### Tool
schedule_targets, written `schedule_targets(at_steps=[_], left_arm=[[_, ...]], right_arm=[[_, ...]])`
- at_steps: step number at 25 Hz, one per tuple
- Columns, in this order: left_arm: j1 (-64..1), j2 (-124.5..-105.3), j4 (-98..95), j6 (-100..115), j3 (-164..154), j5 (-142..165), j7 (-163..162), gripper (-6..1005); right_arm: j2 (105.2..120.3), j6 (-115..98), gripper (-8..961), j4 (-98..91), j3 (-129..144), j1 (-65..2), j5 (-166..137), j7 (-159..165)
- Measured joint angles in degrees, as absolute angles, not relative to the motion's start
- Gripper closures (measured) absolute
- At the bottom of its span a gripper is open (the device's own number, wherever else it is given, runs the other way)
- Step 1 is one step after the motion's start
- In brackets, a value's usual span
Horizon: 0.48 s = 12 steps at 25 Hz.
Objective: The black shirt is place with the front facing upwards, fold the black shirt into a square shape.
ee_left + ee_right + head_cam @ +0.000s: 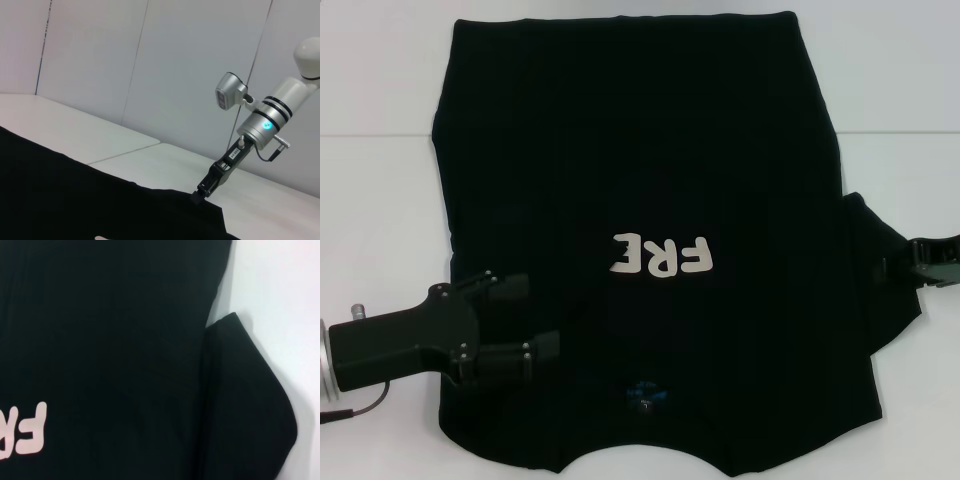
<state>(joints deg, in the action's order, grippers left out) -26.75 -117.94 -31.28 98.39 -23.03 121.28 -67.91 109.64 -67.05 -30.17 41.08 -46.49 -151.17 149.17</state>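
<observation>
The black shirt [640, 150] lies flat on the white table [380, 200], collar toward me. Its left side is folded inward, so only the white letters "FRE" [660, 257] show. A small blue neck label [645, 393] sits near the collar. My left gripper [534, 317] hovers open over the shirt's near left part, with nothing between its fingers. My right gripper [917, 258] is at the edge of the right sleeve [880, 290], which spreads out sideways. In the left wrist view the right gripper [200, 192] is closing on the shirt [75, 200] at its edge. The right wrist view shows the sleeve [245, 405] and the letters [25, 432].
Bare white table [150, 165] surrounds the shirt on the left, right and far sides. A seam runs across the table surface [890, 133]. White wall panels [175, 65] stand behind the table.
</observation>
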Motion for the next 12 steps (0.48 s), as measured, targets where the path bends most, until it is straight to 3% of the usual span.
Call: schedule_targets(at_steps=[4, 12], left_arm=[[-26.8, -117.89, -31.3, 98.4, -23.0, 121.3, -67.9, 37], [-26.9, -117.7, -31.3, 98.4, -23.1, 121.3, -68.4, 38]], right_arm=[[109.66, -66.9, 370, -30.1, 42.0, -46.6, -151.3, 149.5], [109.68, -66.7, 752, -30.2, 42.1, -46.8, -152.8, 150.1]])
